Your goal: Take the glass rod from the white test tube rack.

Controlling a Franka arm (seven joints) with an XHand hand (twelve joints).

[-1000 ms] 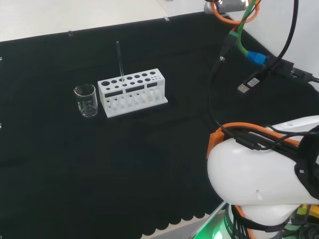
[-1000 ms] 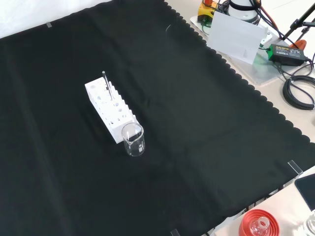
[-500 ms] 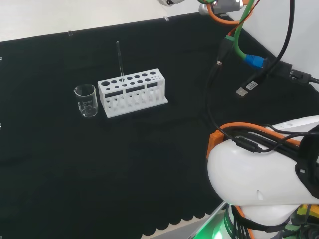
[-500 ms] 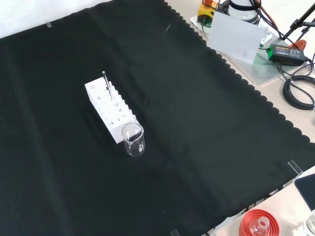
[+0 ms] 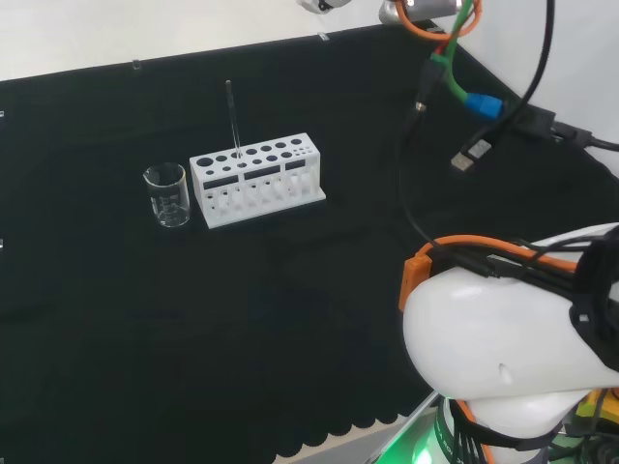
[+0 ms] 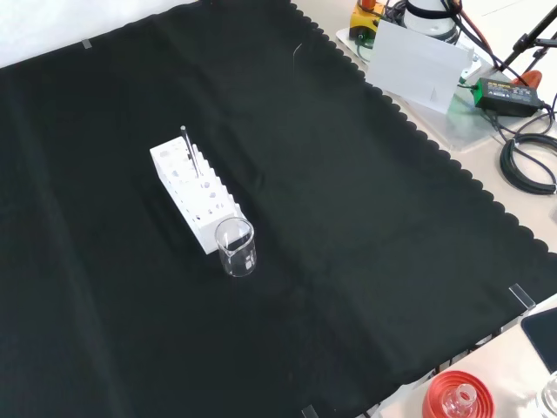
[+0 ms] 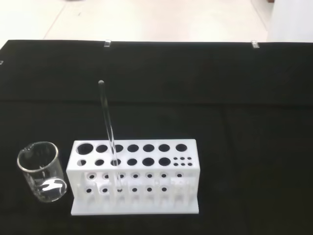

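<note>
Standing in the white rack, the glass rod leans slightly, its lower end down through a hole near the end closest to the small clear beaker. In the head view the beaker sits just beside the rack's left end on the black cloth. The arm's white link bulks at that view's right. Whether the hand is open or closed, I cannot tell.

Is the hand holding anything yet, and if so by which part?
Cannot tell. The glass rod stands in the white test tube rack, nothing touching it.
</note>
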